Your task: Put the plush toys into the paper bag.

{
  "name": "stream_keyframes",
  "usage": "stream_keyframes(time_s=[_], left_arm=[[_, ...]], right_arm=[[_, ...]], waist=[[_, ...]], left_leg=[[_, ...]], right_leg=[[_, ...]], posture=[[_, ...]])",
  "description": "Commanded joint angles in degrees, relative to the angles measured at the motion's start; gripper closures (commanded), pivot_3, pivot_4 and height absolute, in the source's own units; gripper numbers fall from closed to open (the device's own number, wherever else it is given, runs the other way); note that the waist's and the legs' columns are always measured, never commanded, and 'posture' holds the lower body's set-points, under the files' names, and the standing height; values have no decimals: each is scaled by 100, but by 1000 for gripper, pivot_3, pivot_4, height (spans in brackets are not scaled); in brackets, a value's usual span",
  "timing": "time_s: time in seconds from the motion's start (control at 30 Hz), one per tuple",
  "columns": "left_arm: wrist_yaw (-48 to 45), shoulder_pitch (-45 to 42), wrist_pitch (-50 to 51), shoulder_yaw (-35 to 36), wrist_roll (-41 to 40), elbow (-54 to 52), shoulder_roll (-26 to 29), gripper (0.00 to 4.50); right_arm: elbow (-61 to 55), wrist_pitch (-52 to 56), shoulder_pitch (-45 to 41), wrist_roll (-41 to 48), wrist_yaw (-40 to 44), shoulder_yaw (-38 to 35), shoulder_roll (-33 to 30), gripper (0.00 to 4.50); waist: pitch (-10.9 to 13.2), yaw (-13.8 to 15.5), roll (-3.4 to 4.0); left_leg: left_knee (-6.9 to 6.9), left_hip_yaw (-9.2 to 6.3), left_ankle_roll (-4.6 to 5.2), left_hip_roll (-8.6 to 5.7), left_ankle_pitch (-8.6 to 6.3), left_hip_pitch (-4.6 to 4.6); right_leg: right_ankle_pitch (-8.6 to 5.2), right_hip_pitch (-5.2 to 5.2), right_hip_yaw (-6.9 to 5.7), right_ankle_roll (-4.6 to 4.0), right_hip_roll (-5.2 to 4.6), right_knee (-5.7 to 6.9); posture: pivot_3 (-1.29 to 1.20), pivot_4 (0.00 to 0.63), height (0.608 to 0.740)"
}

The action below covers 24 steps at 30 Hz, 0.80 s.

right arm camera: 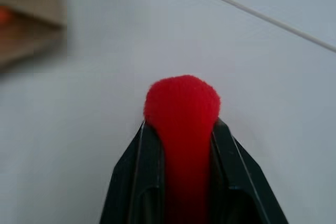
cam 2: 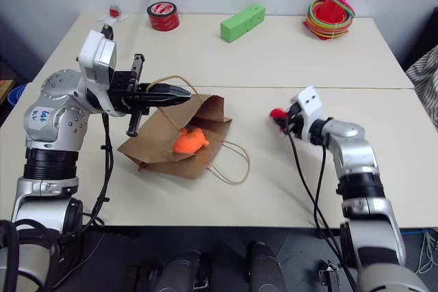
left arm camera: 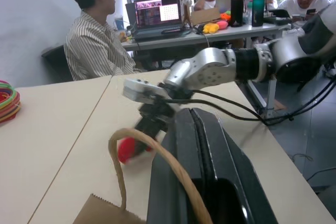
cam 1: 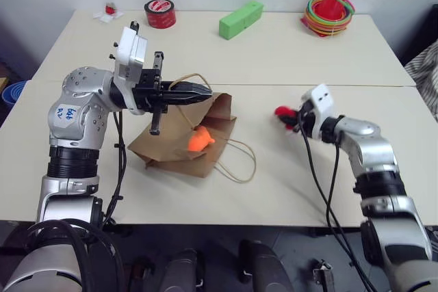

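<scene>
Toys and bag at the grippers

Left gripper is seen closed on one cord handle of the paper bag, the loop being lifted above the table while the bag itself lies below and just under the fingers. On the bag's brown paper, below the left fingertips, the orange plush toy is found resting. The second handle is laid flat on the table beyond the bag, toward the right gripper. Well apart from the bag, the right gripper is held with its two black fingers pressed against the red plush toy, which is squeezed between them and bulges past the tips.
</scene>
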Motion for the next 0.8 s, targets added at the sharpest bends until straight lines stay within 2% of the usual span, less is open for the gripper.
stream_keyframes(time_s=[0.03, 0.13, 0.2, 0.33, 0.43, 0.6, 0.8], left_arm=[[-1, -83, 81, 76, -178, -246, -42, 4500], [5, -135, 411, 154, -460, -333, -122, 4500], [-61, -170, 638, 149, -612, -434, -88, 4500], [-245, -113, 764, 22, -577, -560, 50, 4500], [-262, -82, 856, 31, -614, -646, 71, 4500], [-292, -21, 936, 60, -632, -718, 97, 4500], [-250, -11, 915, 78, -618, -703, 42, 4500]], right_arm=[[-1499, 715, 54, 510, -33, 447, 392, 4023], [-1418, 588, -111, 208, -518, 938, 1133, 4029], [-921, 220, -350, -132, -827, 1138, 1558, 4030], [422, -865, -979, -546, -1474, 1088, 2284, 4030], [1120, -1338, -1288, -691, -1628, 1055, 2564, 4030], [2125, -1522, -1604, -880, -1732, 1070, 2864, 4030], [3503, -2479, -1882, -1768, -2298, 1379, 2916, 4030]], waist=[[0, -9, 0], [-1, -6, -2], [-1, 6, -2], [-1, 18, -2], [-1, 15, -2], [-1, -23, -2], [-1, -75, -2]], left_leg=[[0, 3, -2, 1, 0, 6], [2, 4, -15, 8, 8, 16], [2, 1, -23, 9, 13, 15], [1, -4, -18, -9, 15, 8], [-1, -12, -13, -17, 15, 4], [-4, -13, -12, -14, 14, 4], [-4, -11, -13, -11, 15, 5]], right_leg=[[0, 1, -1, 0, 1, 6], [0, 2, 0, 0, 6, 16], [-1, 0, 3, -3, 8, 22], [-1, -3, 2, -3, 6, 21], [-1, -3, -3, -3, 3, 18], [-1, -3, -3, -3, 3, 17], [-1, -3, 1, -3, 0, 18]], posture=[[0, 150, 740], [0, 150, 740], [0, 150, 740], [0, 150, 740], [0, 150, 740], [0, 150, 740], [0, 150, 740]])
